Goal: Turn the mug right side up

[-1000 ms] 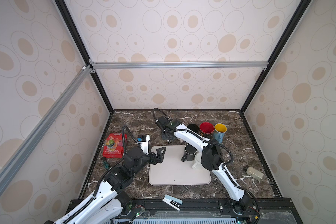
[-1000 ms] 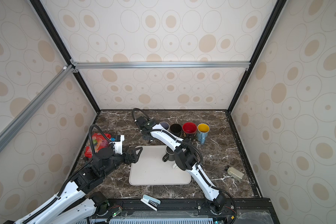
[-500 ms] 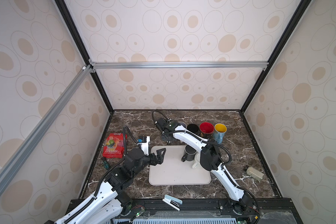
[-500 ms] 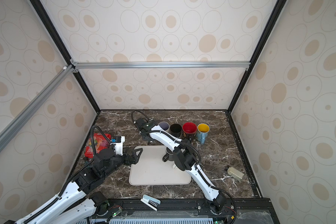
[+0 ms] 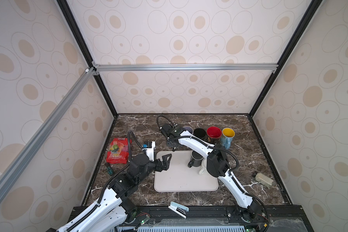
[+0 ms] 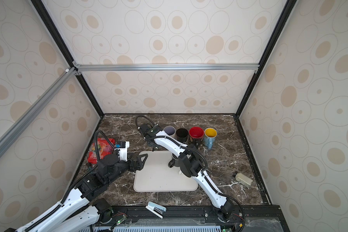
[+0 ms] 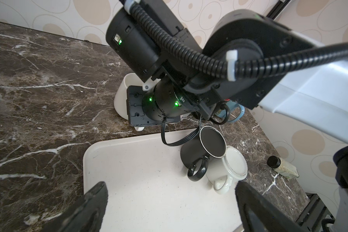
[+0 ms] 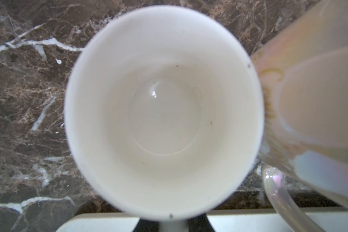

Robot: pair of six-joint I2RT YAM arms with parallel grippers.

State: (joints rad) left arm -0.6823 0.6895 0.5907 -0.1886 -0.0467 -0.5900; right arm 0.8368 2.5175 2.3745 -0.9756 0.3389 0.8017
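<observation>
Right gripper [image 5: 172,146] hangs pointing down at the far-left end of the mug row. Its fingers are narrow, one each side of the handle of the white mug [image 8: 163,112]. Can't tell whether they pinch it or just flank it. That mug stands mouth up on the marble top [image 5: 133,128], just past the far edge of the tray [image 5: 179,180] and just beside the pearly mug [image 6: 169,130]. Left gripper [image 5: 165,160] is spread wide, holding nothing, over the tray's far-left corner.

Count: 7 mugs.
- 5 stand upright in the far row. Left to right: white, pearly, black upright mug [image 5: 199,133], red-lined mug [image 5: 214,132], yellow-lined mug [image 5: 228,134].
- 2 sit mouth-down on the tray: flipped black mug [image 5: 196,159] and flipped white mug [image 7: 232,168]. They're side by side at the far-right corner, the white one at the right rim and partly under the right arm in both top views.

Also 1 tray, 1 red snack pack [image 5: 119,150] and 1 green-handled screwdriver [image 5: 109,170], both left of the tray. 1 small bottle [image 5: 263,178] lies well right, nr the right wall. 1 stapler [image 5: 178,209] sits at the near edge.

Room: tray's left and near parts are bare. Open marble far-left beyond the snack pack, and btwn tray and right wall. Row mugs stand shoulder to shoulder w/ little gap.
</observation>
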